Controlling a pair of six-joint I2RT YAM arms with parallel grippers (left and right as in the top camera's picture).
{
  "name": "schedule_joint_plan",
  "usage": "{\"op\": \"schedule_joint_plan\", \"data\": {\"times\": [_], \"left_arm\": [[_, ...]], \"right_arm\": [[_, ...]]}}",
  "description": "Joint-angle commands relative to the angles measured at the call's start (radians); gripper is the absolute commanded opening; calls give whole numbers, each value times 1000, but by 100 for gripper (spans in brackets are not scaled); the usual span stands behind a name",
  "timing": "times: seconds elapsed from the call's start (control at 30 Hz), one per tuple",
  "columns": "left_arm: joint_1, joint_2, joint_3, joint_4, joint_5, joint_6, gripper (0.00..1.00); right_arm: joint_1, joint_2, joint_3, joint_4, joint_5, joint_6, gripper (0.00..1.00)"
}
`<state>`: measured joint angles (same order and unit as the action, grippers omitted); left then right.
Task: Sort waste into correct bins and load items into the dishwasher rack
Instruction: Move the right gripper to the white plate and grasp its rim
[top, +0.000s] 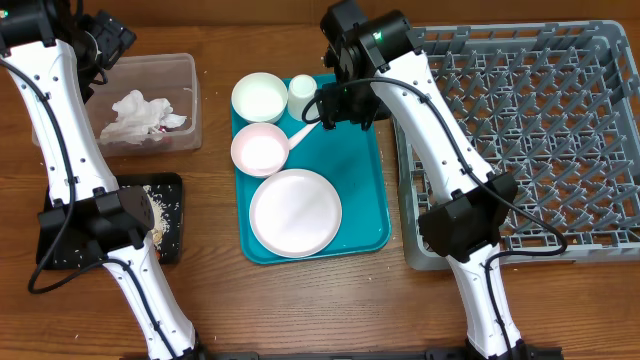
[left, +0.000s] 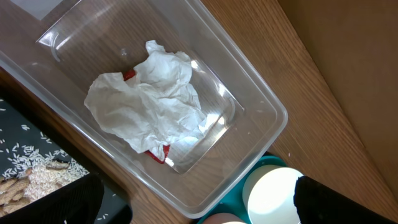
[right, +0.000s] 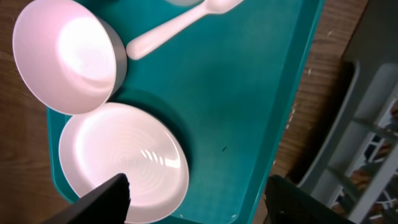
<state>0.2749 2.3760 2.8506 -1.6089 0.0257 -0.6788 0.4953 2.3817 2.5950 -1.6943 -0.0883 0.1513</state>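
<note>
Teal serving tray (top: 365, 190) carries the plate (top: 295, 212), two bowls (top: 260, 97), cup (top: 302, 92) and spoon (top: 303, 128) beside the grey dishwasher rack (top: 530, 130). Left wrist: left fingers (left: 339, 202) spread wide above the clear tub (left: 255, 102) holding crumpled napkins (left: 149, 102). Right wrist: right fingers (right: 106, 199) apart, empty, over the tray.

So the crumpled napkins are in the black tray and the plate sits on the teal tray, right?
Not quite. The crumpled napkins lie in the clear tub, not the black tray; the left wrist view shows it. The plate does sit on the teal tray.
</note>
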Motion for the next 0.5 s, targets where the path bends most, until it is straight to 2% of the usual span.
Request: {"op": "schedule_joint_plan", "data": {"times": [0.0,0.3,0.47], "left_arm": [[-8,-2,-2,-2,-7,-6,100],[-8,-2,-2,-2,-7,-6,100],[-8,-2,-2,-2,-7,-6,100]], "right_arm": [[-2,-9,-75,0,-64,-56,72],[21,-9,-378,15,-98,-48,71],[83,-8,-510,119,-131,-47,71]]}}
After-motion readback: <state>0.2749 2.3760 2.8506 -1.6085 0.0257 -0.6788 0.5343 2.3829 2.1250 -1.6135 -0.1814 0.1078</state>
